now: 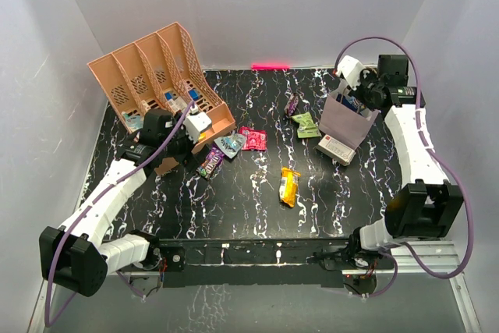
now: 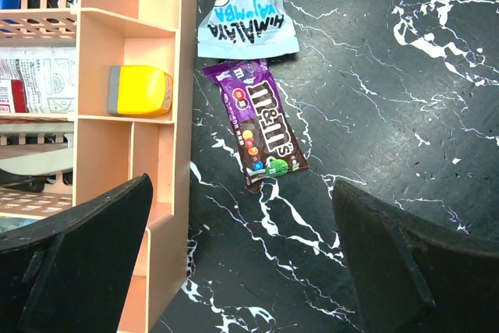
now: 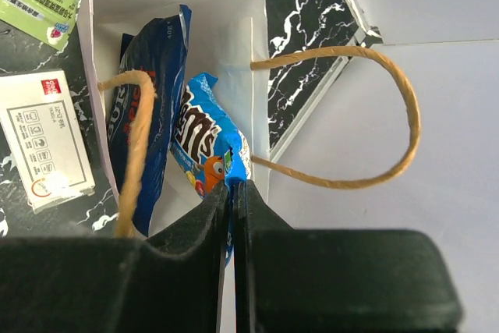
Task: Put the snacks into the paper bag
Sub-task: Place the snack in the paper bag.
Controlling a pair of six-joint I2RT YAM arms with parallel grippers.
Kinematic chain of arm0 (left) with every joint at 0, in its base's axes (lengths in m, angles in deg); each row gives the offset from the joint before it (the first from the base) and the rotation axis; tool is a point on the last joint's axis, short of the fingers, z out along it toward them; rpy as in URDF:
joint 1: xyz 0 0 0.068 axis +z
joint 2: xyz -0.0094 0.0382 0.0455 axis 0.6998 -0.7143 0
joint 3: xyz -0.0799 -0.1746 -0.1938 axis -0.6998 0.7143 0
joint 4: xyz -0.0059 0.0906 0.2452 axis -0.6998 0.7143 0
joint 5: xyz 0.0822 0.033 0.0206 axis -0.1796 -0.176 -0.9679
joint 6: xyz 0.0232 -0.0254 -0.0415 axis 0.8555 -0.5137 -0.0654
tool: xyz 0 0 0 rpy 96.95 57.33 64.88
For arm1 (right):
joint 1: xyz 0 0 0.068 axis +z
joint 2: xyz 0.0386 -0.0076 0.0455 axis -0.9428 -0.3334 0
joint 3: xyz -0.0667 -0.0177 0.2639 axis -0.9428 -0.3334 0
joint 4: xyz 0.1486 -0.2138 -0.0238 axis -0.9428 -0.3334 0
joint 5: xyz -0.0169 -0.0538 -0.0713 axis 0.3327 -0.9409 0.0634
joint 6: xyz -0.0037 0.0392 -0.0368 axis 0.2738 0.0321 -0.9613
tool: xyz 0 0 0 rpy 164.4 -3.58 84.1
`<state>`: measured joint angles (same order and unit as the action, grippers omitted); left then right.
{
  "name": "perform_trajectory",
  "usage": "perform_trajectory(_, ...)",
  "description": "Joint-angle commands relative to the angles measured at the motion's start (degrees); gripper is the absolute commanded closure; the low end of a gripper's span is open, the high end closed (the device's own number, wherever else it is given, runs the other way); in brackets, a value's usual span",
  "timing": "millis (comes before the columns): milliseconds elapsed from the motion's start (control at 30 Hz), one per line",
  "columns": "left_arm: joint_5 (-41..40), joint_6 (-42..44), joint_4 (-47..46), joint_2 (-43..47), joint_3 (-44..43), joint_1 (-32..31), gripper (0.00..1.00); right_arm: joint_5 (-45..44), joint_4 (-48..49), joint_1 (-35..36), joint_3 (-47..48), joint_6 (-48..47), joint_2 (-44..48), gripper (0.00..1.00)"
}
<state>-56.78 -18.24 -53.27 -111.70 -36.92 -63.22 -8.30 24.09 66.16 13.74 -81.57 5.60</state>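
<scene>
We list: left end effector open over purple packet; right end effector pinching blue packet inside bag.

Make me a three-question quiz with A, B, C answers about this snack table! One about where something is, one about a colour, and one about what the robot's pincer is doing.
1. Where is the purple shiny M&M's packet?
A) inside the paper bag
B) on the black marbled table, beside the peach plastic slotted organiser
C) on top of a white box

2. What colour is the shiny snack bar lying alone mid-table?
A) yellow
B) white
C) black

3. How is the left pincer?
A) shut on a packet
B) shut on nothing
C) wide open, holding nothing

Answers:
1 B: the left wrist view shows it flat on the table next to the organiser's wall.
2 A: the top view shows a yellow wrapper.
3 C: its two black fingers stand far apart with nothing between them.
</scene>
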Motion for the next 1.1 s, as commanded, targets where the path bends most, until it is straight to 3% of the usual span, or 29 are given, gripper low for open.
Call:
perform_trajectory(0, 1.8, 0.4, -0.3, 0.6, 1.2, 0.4, 0.02, 1.9, 3.2, -0.5, 2.9, -2.5, -1.4, 0.92)
perform_trajectory(400, 2.1, 0.4, -0.4, 0.3, 1.4, 0.6, 0.01, 2.8, 3.3, -1.5, 5.1, -2.5, -5.2, 0.91)
perform_trajectory(733, 2.4, 0.4, -0.5, -0.3, 1.2, 0.6, 0.02, 5.0, 3.0, -2.4, 5.6, -1.0, -3.8, 0.68)
perform_trajectory(1067, 0.8, -0.8, -2.5, -0.7, 2.3, 0.6, 0.02, 5.8, 2.8, -2.6, 8.7, 5.6, -0.8, 0.62)
